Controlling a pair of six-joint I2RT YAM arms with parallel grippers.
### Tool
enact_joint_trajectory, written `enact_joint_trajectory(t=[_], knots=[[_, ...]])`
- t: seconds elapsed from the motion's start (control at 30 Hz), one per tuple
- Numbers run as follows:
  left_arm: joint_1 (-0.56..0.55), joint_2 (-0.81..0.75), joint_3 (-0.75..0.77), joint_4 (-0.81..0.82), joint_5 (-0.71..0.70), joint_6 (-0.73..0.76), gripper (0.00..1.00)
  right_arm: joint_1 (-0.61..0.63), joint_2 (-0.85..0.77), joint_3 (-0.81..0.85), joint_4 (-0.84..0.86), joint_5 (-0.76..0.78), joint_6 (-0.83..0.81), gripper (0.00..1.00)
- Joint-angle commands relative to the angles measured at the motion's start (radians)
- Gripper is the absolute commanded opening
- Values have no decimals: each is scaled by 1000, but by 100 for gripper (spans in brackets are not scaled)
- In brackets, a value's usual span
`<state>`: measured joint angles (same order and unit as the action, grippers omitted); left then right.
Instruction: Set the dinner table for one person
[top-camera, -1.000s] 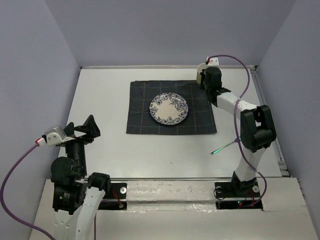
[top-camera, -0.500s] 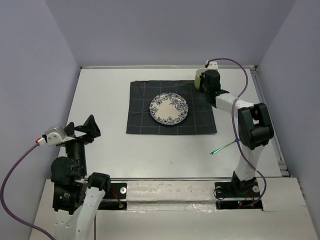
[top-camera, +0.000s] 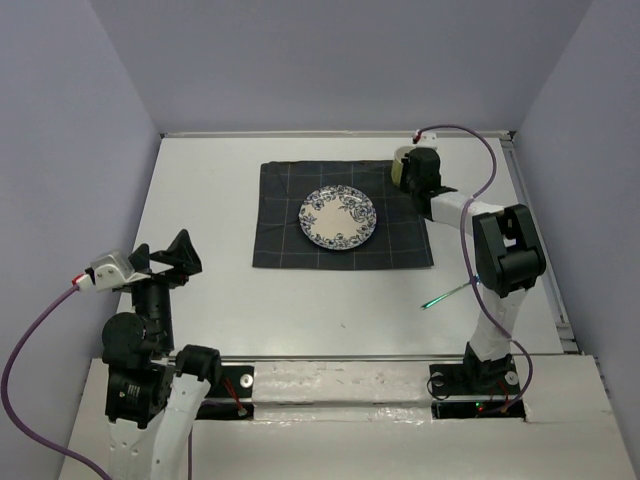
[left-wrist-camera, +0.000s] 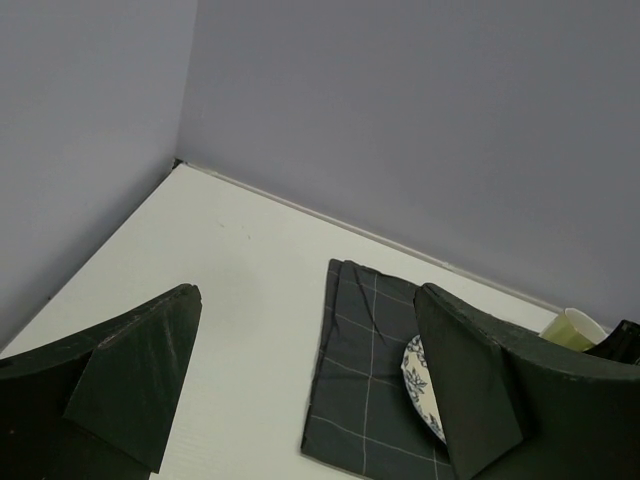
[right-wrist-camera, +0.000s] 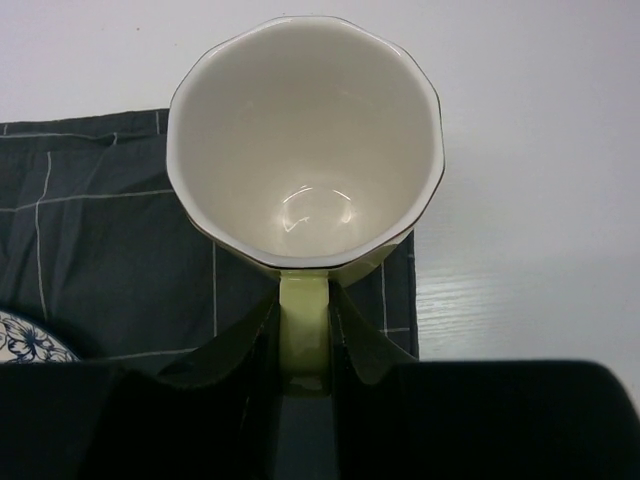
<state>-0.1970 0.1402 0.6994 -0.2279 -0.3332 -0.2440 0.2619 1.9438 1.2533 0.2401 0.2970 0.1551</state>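
Clock is read on the top view, 12 = far side.

Left gripper is parked at 8 o'clock near the front, jaws spread wide, nothing in them.

Dinner table is the white top under everything, bare on the near half but for a green, pen-like stick at the right.

The dark checked cloth lies on the far-centre part of the table, with the plate flat in its middle.

At 1-2 o'clock from the plate is the pale green cup, upright and empty. The right gripper is clamped on its handle.

The cup sits over the far-right corner of the cloth, part over bare table. I can't tell whether the base is down or hanging.

Risks:
- If it's let go while off the surface, it drops and may tip or chip.
- A base half on the cloth edge makes the cup rock.
- The pinch is on a thin handle only, so the cup could swing in the grip.
- If the fingers catch the handle on the way out, they drag the cup and bunch the cloth toward the plate.

No readable text or brand anywhere. The plate has a blue floral pattern only, and the cup is plain with a thin dark rim line.
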Motion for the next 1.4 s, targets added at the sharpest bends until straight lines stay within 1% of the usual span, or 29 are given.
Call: enact_joint_trajectory(t=[0.0, 0.1, 0.13, 0.17, 0.2, 0.27, 0.33, 0.37, 0.43, 0.47, 0.5, 0.53, 0.57, 0.6, 0.63, 0.67, 0.7, 0.73, 0.77, 0.8, 0.83, 0.87, 0.9, 0.93, 1.03, 1.07, 1.13, 1.3, 1.37], knots=[[-7, 16, -5, 47, 16, 20, 99, -6, -23, -2, 159, 57, 32, 32], [-7, 13, -5, 45, 17, 20, 99, -6, -40, -5, 150, 62, 37, 46], [-5, 12, -5, 45, 16, 20, 99, -6, -45, -5, 145, 67, 37, 54], [-7, 10, -5, 45, 16, 20, 99, -6, -49, -2, 136, 70, 38, 59], [-7, 7, -5, 44, 16, 20, 99, -6, -65, 0, 113, 77, 43, 61], [-7, 6, -5, 47, 19, 22, 99, -6, -91, -3, 91, 88, 52, 71], [-13, -1, -5, 47, 25, 22, 99, -6, -130, -23, 61, 91, 69, 73], [-18, -7, -3, 45, 25, 22, 99, -6, -181, -41, 42, 103, 81, 73], [-27, -20, -1, 44, 25, 20, 99, -6, -245, -75, -31, 119, 151, 73], [-30, -27, -3, 44, 25, 20, 99, -6, -323, -104, -47, 117, 176, 73], [-33, -33, -3, 44, 25, 20, 99, -6, -366, -139, -61, 117, 205, 73], [-42, -50, -5, 45, 28, 22, 99, -6, -409, -222, -96, 125, 263, 71], [-48, -59, -6, 47, 28, 23, 99, -6, -495, -262, -119, 132, 299, 69], [-56, -77, -8, 48, 33, 25, 99, -6, -538, -303, -146, 157, 335, 66], [-64, -86, -9, 51, 36, 25, 99, -6, -583, -392, -200, 165, 401, 64], [-80, -94, -15, 55, 37, 28, 99, -6, -624, -431, -232, 169, 428, 60], [-88, -111, -14, 55, 36, 28, 99, -6, -708, -466, -284, 189, 457, 57], [-99, -120, -15, 56, 30, 29, 99, -6, -751, -497, -379, 192, 515, 51], [-120, -129, -14, 52, 25, 28, 99, -16, -793, -550, -430, 188, 540, 42], [-131, -149, -12, 47, 7, 25, 99, -16, -874, -569, -480, 141, 558, 39], [-142, -177, -9, 44, -4, 23, 99, -16, -911, -584, -574, 113, 579, 37], [-163, -197, -9, 41, -22, 23, 99, -26, -943, -597, -626, 73, 593, 31], [-171, -205, -9, 38, -32, 22, 99, -26, -971, -594, -678, 59, 607, 28], [-177, -212, -11, 36, -39, 20, 99, -26, -1017, -591, -776, 51, 630, 27], [-219, -241, -8, 27, -69, 18, 99, -26, -1071, -571, -904, 66, 667, 26], [-229, -248, -8, 24, -75, 18, 99, -35, -1083, -568, -921, 77, 672, 34], [-260, -266, 0, 12, -104, 17, 99, -46, -1065, -571, -937, 90, 681, 44], [-295, -309, 5, -4, -170, 6, 99, -82, -884, -598, -938, 87, 741, 45], [-311, -312, 5, -2, -170, 5, 99, -82, -872, -607, -935, 90, 770, 45]])
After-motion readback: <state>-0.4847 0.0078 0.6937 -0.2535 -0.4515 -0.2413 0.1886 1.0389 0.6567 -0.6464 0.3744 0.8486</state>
